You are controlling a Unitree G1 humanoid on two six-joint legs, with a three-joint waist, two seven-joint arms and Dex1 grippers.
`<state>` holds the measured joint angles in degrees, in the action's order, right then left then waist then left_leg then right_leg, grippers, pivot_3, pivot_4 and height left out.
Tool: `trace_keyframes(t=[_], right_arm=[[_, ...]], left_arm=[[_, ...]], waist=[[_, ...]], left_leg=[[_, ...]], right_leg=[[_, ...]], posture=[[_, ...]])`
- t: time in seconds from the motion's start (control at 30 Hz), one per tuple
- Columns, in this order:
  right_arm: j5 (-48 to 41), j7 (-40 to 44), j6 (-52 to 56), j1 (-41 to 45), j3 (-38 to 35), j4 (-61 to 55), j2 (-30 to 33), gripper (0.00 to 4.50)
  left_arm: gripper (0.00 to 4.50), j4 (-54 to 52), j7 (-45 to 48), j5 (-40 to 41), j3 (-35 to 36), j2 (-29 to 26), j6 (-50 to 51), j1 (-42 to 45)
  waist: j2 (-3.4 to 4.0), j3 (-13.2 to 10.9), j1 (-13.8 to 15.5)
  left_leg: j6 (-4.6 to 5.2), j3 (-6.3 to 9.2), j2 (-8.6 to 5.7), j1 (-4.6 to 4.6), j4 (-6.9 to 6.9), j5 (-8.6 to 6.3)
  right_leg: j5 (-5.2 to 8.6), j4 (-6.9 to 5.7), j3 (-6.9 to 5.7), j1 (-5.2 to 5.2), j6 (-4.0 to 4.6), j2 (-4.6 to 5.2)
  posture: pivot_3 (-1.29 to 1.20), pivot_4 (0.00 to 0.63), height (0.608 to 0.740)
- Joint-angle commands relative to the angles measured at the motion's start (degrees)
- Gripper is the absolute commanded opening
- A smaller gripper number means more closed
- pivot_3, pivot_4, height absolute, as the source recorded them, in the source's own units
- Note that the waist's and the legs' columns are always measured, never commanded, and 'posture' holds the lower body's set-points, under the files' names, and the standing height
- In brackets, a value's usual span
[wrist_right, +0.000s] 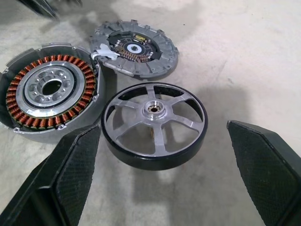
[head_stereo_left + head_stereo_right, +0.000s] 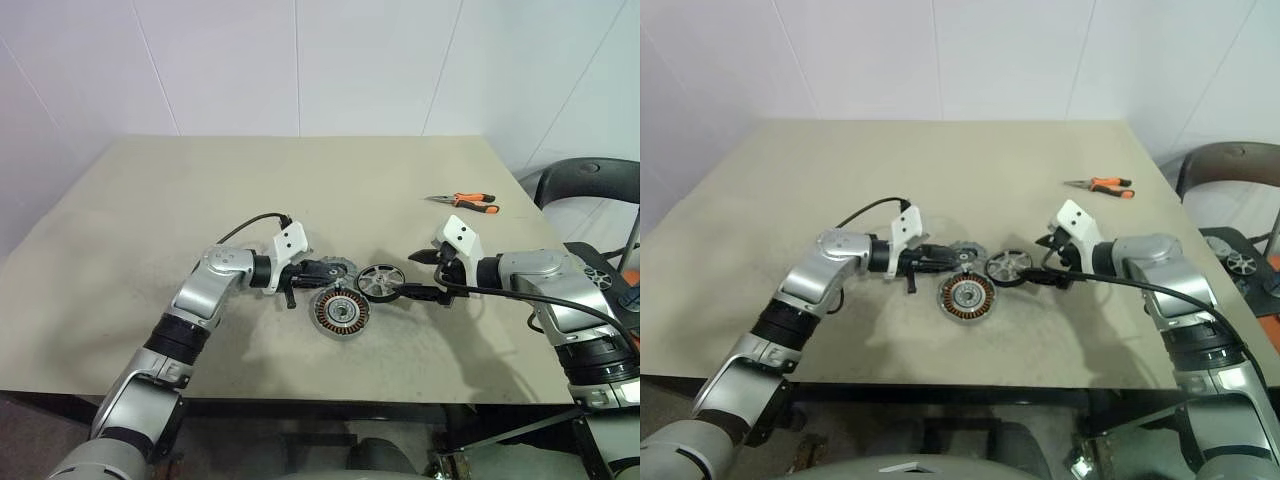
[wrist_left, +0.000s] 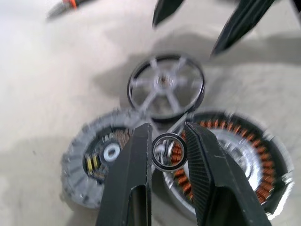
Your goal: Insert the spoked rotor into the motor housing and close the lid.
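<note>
The left gripper [image 3: 167,155] hangs just above the table [image 2: 200,200], its two black fingers [image 3: 134,165] clenched on a small thin ring [image 3: 169,151] that sits upright between the tips. Under those tips lie the lid [image 1: 136,47] and the motor housing [image 1: 49,89].

The right gripper [image 1: 164,174] stands released, its fingers [image 1: 75,169] spread wide on either side of the spoked wheel [image 1: 155,125] without touching it.

In the head view the three parts make a tight cluster near the middle of the table, toward its front edge. The motor housing [image 2: 342,313] lies flat and open side up, its ring of copper coils around a pale metal centre. The spoked wheel [image 2: 380,281] lies flat on the table at about 1 o'clock from the housing, just beside it and apart from it, silver spokes up, dark rim around. The lid [image 2: 335,270] rests at about 12 o'clock from the housing, right beside it, its inner side up with a small round board showing; the wheel is at 3 o'clock from the lid.

Farther out, a pair of orange-handled pliers [image 2: 465,202] lies at about 2 o'clock from the cluster, well apart, toward the right edge of the table
</note>
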<state>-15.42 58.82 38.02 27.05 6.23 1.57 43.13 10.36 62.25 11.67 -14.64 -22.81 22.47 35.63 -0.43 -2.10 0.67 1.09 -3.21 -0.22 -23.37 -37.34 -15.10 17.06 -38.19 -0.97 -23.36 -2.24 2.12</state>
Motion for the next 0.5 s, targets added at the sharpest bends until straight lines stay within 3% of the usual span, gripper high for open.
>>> trace_keyframes(t=[0.03, 0.3, 0.5], right_arm=[[0.1, -0.4, -0.8, 1.0, 0.0, -0.7, -0.8, 4.5], [1.0, -0.5, -1.3, 0.8, 1.3, -0.6, -2.0, 4.5], [1.5, -0.5, -2.0, 0.4, 1.8, -0.3, -1.9, 4.5]], left_arm=[[0.69, -5.4, 1.2, 2.6, 0.6, -1.0, 4.3, -0.2], [0.69, -4.2, -2.3, 0.5, -3.2, 1.9, 6.3, -4.5], [0.69, 1.0, -4.9, -2.0, -3.9, 3.7, 2.1, -4.1]], waist=[[0.0, 0.0, 0.0], [0.0, 0.0, 0.0], [0.0, 0.0, 0.0]], left_leg=[[0.0, 0.0, 0.0, 0.0, -0.02, 0.0], [0.08, 0.01, 0.01, 0.03, -0.32, -0.03], [0.19, 0.05, 0.02, 0.02, -0.8, -0.09]], right_leg=[[0.0, 0.0, 0.0, 0.02, -0.01, -0.01], [-0.06, -0.13, 0.0, 0.15, -0.1, -0.06], [-0.1, -0.26, 0.0, 0.29, -0.16, -0.05]], posture=[[0.0, 0.0, 0.74], [0.0, 0.0, 0.74], [0.0, 0.0, 0.74]])
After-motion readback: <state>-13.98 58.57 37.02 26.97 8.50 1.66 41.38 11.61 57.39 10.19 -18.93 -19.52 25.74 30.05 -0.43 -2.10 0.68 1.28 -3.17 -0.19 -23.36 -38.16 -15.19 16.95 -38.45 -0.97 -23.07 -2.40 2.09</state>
